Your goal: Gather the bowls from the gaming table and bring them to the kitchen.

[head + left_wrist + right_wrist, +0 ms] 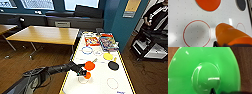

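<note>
The gaming table (100, 86) has a white top with drawn circle outlines. My left arm reaches in over its left edge, and my left gripper (83, 73) is shut on the orange bowl (87, 75), just above a red circle outline (197, 33). In the left wrist view the orange bowl (230, 36) shows large and tilted. A lime green bowl (205, 72) sits close against the right wrist camera, bottom towards it, with brown wood floor (246, 65) behind; my right gripper holds it.
Flat discs lie on the table: orange (89, 65), yellow (108, 56), black (113, 65). Game boxes (108, 42) sit at the far end. A wood-topped table (45, 35) stands to the left. A person (155, 15) stands by a dark cart (150, 47) on the right.
</note>
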### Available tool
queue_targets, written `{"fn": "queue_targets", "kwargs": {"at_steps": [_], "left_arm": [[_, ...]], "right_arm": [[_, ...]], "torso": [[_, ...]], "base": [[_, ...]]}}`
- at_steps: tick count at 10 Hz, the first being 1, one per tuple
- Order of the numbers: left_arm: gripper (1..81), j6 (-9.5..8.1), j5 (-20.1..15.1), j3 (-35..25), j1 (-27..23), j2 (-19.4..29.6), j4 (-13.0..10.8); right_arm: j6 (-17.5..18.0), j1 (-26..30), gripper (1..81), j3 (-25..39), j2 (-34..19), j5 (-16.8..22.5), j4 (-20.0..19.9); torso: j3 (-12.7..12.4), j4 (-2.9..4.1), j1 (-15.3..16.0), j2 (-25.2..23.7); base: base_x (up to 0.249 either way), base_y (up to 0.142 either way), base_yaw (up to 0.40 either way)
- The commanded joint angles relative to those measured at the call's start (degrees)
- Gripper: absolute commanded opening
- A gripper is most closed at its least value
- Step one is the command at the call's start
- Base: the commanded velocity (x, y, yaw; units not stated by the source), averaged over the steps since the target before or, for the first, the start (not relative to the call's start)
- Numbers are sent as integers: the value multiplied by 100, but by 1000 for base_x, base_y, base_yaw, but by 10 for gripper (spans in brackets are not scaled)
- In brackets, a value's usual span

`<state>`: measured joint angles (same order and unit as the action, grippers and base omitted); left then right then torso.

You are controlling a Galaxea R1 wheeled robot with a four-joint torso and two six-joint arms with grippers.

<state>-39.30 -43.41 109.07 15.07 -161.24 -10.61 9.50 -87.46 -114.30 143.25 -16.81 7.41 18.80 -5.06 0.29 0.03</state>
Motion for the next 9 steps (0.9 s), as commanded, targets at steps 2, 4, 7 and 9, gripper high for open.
{"fn": "queue_targets", "kwargs": {"at_steps": [2, 4, 7, 9], "left_arm": [[10, -429, 131, -2414, -1476, 2085, -3], [10, -429, 131, -3222, -1528, 3067, -12], [10, -403, 140, -4394, -1493, 4776, -12], [10, -124, 278, -4937, -942, 5774, -73]], "right_arm": [[-9, 57, 10, 137, -233, 301, 120], [-9, 39, 10, 190, -268, 292, 120], [-9, 13, 10, 216, -303, 292, 120], [-9, 12, 10, 199, -303, 292, 120]], "torso": [[0, 0, 0, -3], [0, 0, 0, -3], [0, 0, 0, -3], [0, 0, 0, -3]], "base": [[0, 0, 0], [0, 0, 0], [0, 0, 0], [0, 0, 0]]}}
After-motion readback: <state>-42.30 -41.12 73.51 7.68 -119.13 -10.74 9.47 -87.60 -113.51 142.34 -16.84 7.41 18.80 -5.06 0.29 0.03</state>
